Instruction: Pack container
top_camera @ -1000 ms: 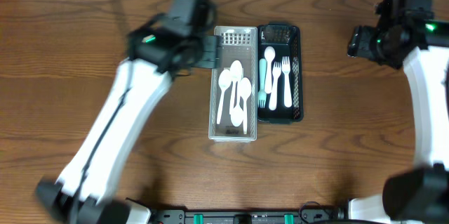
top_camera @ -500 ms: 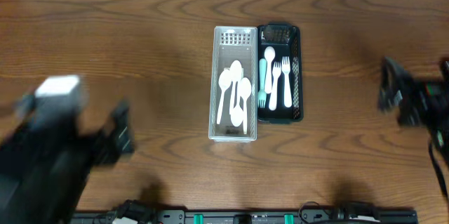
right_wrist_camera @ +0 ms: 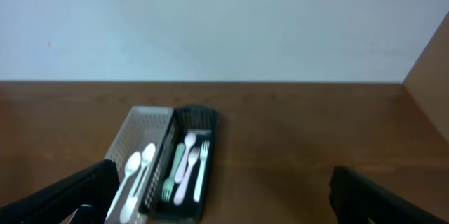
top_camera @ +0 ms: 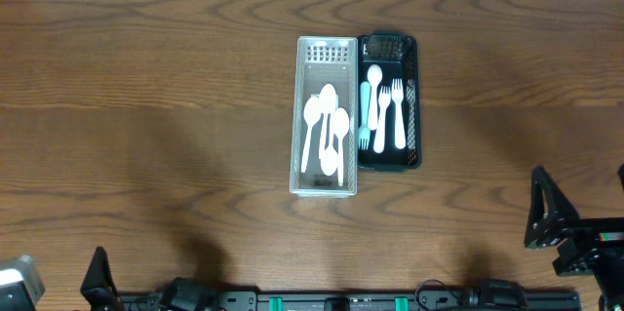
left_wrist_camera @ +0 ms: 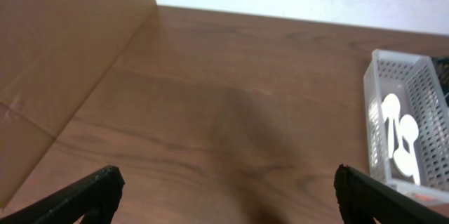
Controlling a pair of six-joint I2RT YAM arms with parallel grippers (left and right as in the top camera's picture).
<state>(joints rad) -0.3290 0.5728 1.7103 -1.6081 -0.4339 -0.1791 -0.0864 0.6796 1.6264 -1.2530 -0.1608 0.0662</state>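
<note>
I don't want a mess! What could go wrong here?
The spoons lie piled across each other in the white tray, so picking one might drag another out. The white tray and the black tray sit right against each other, so a bump from the left gripper or the right gripper could shove both.

Table (top_camera: 146, 106): dark wood, smooth, with a faint satin sheen over the grain. White basket (top_camera: 324, 189): perforated, slightly glossy plastic. Black basket (top_camera: 417, 106): perforated matt plastic. Spoons (top_camera: 329, 98) and forks (top_camera: 398, 121): smooth plastic, white but for one pale teal fork. My fingers (left_wrist_camera: 84, 192): matt black.
</note>
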